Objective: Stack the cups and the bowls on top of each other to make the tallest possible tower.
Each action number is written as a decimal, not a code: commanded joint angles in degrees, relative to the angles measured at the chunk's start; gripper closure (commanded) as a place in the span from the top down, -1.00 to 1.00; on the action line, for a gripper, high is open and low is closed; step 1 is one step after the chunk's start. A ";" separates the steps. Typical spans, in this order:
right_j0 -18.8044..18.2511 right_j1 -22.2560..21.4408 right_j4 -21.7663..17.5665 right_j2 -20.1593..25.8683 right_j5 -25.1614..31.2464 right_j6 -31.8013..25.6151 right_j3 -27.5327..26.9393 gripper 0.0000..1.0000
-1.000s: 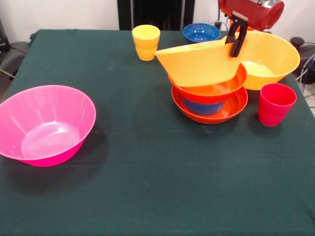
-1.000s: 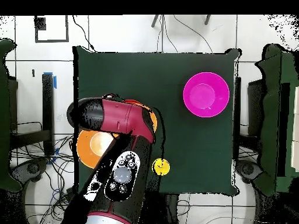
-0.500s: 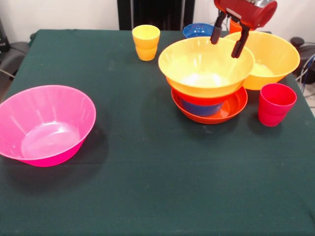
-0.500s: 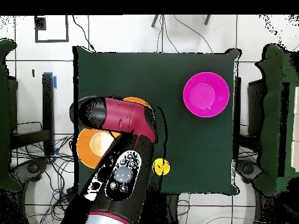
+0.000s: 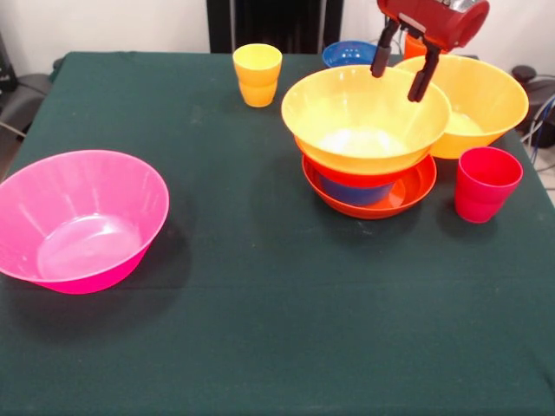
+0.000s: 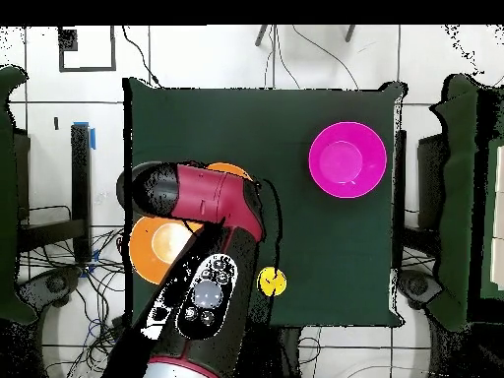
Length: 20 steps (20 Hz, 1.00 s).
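Front view: gripper (image 5: 400,74) open, jaws apart, just above far rim of yellow bowl (image 5: 364,120); bowl sits free atop tower (image 5: 368,178); best to lift straight up, no bumping the rim; second yellow bowl (image 5: 477,100) touching behind, red cup (image 5: 486,184) near, yellow cup (image 5: 257,74) and pink bowl (image 5: 78,218) well apart.

Overhead view: arm (image 6: 197,256) hides tower; pink bowl (image 6: 346,159) in open space; easy next pick.

Glossy smooth plastic bowls (image 5: 364,117) and cups (image 5: 257,74) sit on a matt dark green cloth (image 5: 260,347).
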 commanded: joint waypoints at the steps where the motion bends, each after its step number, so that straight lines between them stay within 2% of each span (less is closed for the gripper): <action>1: 1.18 -2.08 -1.78 3.18 4.74 4.20 -1.61 1.00; 8: 0.48 -7.79 -1.99 3.08 6.79 1.96 -0.66 1.00; 11: -0.01 -10.05 -2.33 3.18 9.35 0.90 -0.57 1.00; 20: -3.05 -13.90 -4.01 4.11 14.80 -3.58 -1.83 1.00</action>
